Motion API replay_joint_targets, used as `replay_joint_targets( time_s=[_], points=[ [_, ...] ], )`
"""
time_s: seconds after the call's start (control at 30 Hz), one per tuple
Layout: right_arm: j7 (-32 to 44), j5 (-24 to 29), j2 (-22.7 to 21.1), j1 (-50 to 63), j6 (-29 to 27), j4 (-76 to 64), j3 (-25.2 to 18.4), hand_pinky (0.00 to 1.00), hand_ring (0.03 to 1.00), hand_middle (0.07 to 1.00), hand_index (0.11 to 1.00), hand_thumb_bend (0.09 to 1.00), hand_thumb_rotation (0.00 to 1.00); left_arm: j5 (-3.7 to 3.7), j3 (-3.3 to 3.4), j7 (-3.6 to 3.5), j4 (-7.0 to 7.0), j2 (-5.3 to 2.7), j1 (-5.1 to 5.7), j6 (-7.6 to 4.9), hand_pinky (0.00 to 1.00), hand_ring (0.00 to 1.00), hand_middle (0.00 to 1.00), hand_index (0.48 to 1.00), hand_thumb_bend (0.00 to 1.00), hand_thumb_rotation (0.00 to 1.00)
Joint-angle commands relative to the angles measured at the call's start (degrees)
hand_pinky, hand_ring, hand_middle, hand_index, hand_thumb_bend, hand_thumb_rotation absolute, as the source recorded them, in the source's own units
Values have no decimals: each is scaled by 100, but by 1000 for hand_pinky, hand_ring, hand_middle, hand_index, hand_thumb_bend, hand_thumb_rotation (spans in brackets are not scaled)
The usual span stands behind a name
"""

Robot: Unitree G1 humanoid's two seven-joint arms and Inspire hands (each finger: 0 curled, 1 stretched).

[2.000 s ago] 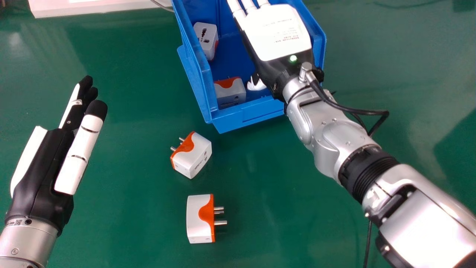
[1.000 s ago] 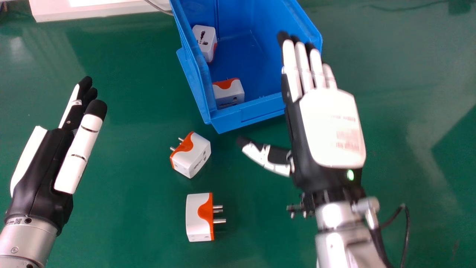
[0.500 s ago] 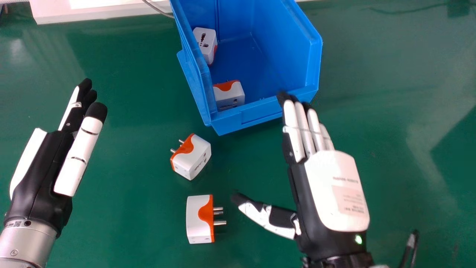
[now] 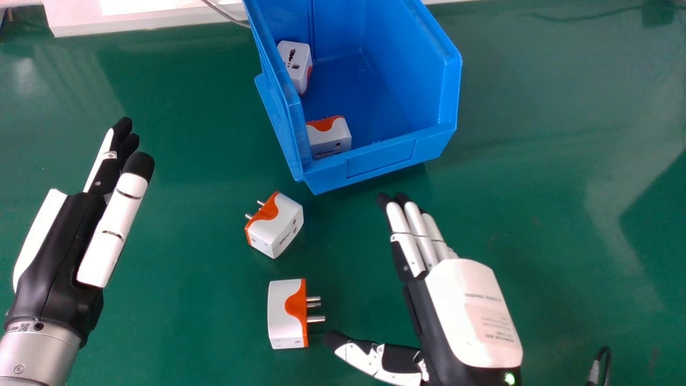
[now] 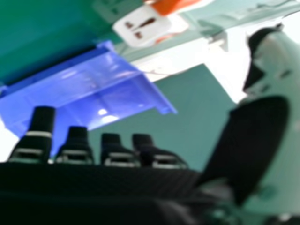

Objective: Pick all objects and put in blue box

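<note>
Right hand (image 4: 474,316) has drawn back from over the blue box (image 4: 386,158), where it was two seconds ago; since the last frame, it has come nearer and a little left. Fingers straight, thumb swung wide, nothing held. Thumb tip appears just beside the pins of the nearer adapter (image 4: 284,316), no contact seen. That adapter lies on the tabletop (image 4: 187,321), closer to its near edge than the farther adapter (image 4: 274,225), which sits short of the box's near-left corner. Neither has shifted noticeably. Inside the box, also as before: one white adapter (image 4: 296,61) by the left wall, farther back, and one orange-topped adapter (image 4: 329,136) at the near-left corner. Left hand (image 4: 59,257) at the tabletop's left side, fingers extended, empty, hardly changed.
</note>
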Motion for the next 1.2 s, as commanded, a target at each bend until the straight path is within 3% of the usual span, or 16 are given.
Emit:
replay_joint_targets(
  time_s=[0.0,0.27,0.6,1.17],
  points=[
    [95,-1,26,-114,-187,-72,93,803,938,968,926,463,405,8,53,-6,-160,26,-13,-124,1000,1000,1000,1000,538,1000],
    [567,28,128,-501,-191,215,163,749,891,937,893,476,409,10,56,-17,-106,40,-44,-137,1000,1000,1000,1000,537,1000],
    [915,-117,246,-872,-89,540,281,720,866,908,872,489,410,32,38,-7,-160,42,-47,-77,1000,1000,1000,1000,536,1000],
    [1270,69,272,-1157,-17,980,347,728,860,893,845,499,424,-54,85,-69,-220,49,-47,-35,1000,1000,1000,1000,531,1000]
  ],
)
